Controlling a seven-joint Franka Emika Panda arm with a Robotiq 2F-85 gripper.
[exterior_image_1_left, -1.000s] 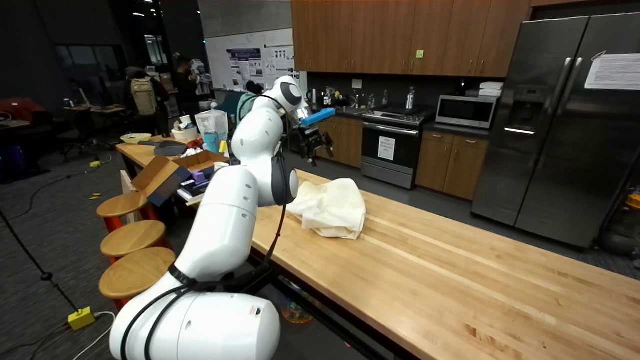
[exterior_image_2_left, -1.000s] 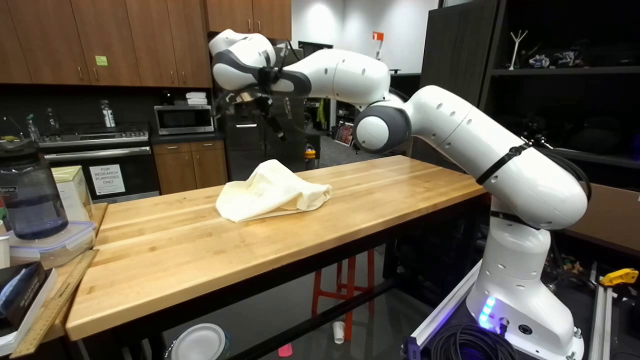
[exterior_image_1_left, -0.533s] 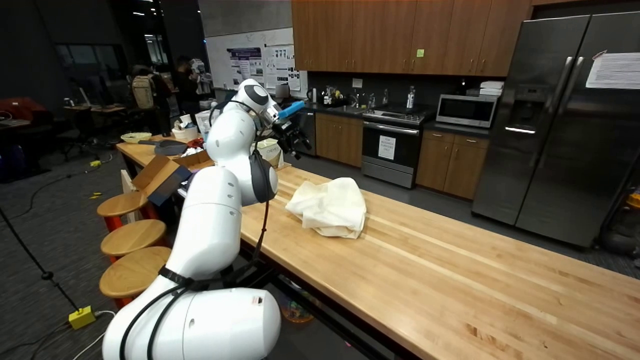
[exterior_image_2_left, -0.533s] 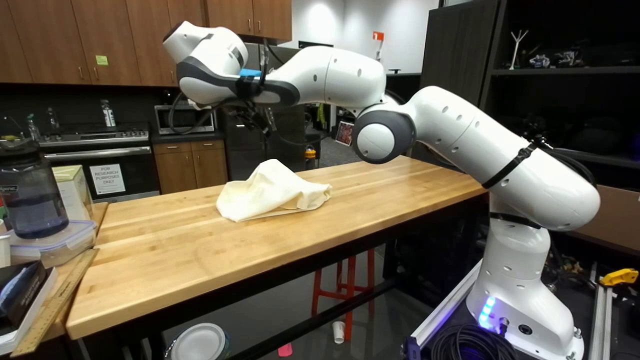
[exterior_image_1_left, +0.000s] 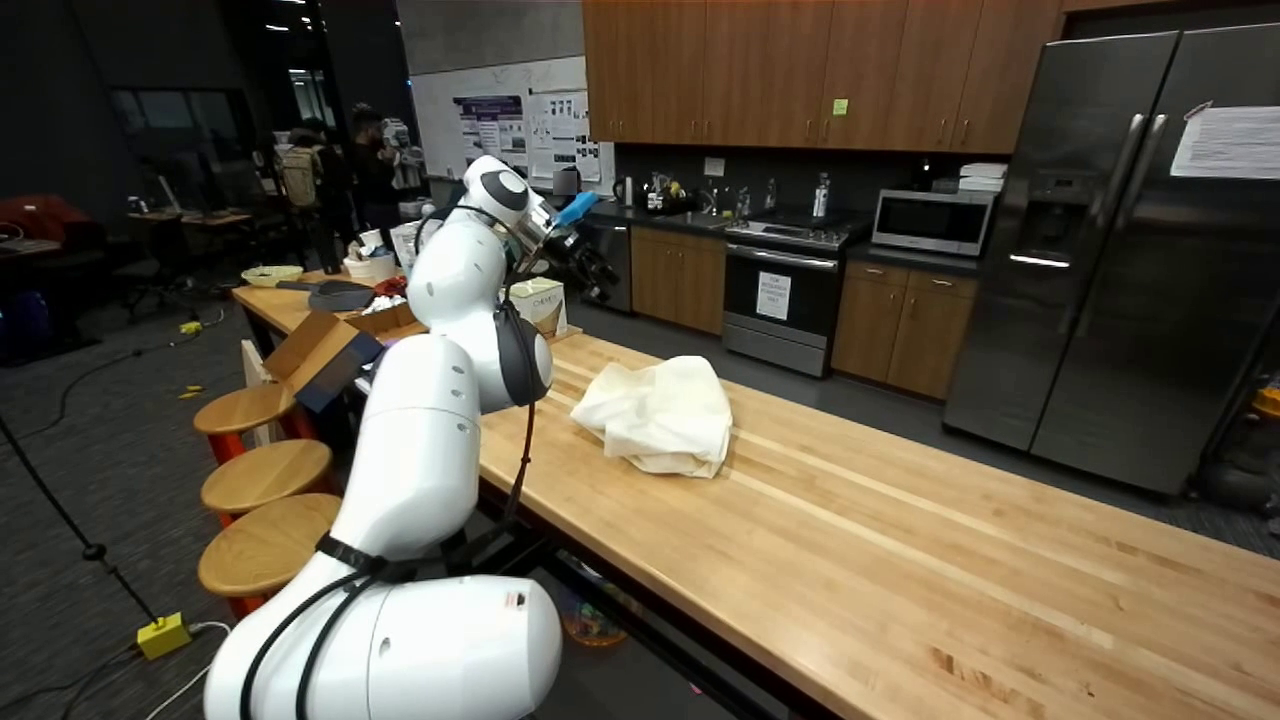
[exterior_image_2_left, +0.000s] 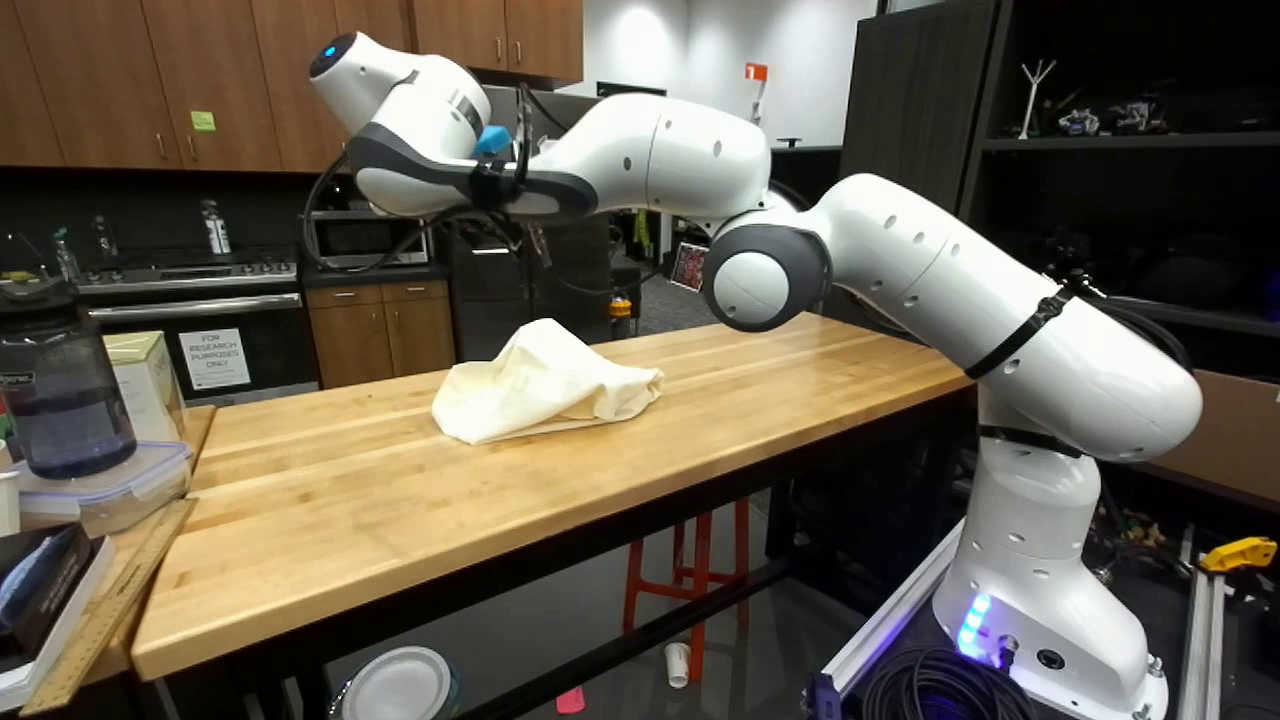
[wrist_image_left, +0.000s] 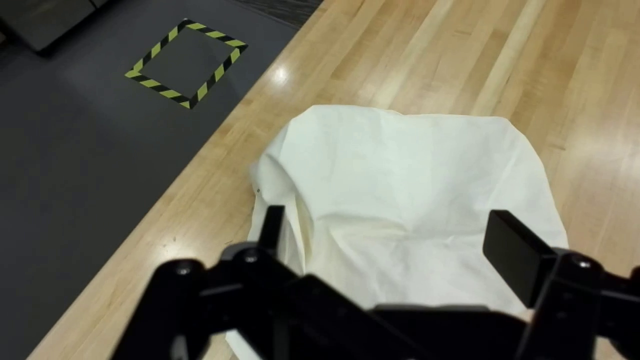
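Presently, I see the fingers (wrist_image_left: 514, 256) spread wide and unloaded. The cream cloth (wrist_image_left: 400, 170) lies rumpled on the tabletop (wrist_image_left: 430, 65), below and ahead of them. For secure handling, descend slowly and pinch one raised fold (wrist_image_left: 282, 175).

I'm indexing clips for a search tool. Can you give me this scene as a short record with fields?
Grip: gripper open, holding nothing
Facing it: crumpled cream cloth
Contact: none; gripper hangs higher, apart from the cloth
Surface: cloth lies on a wooden table
Near one end: ruler, lidded jug
Floor: yellow-and-black tape outline
Unclear: what, if anything, lies under the cloth
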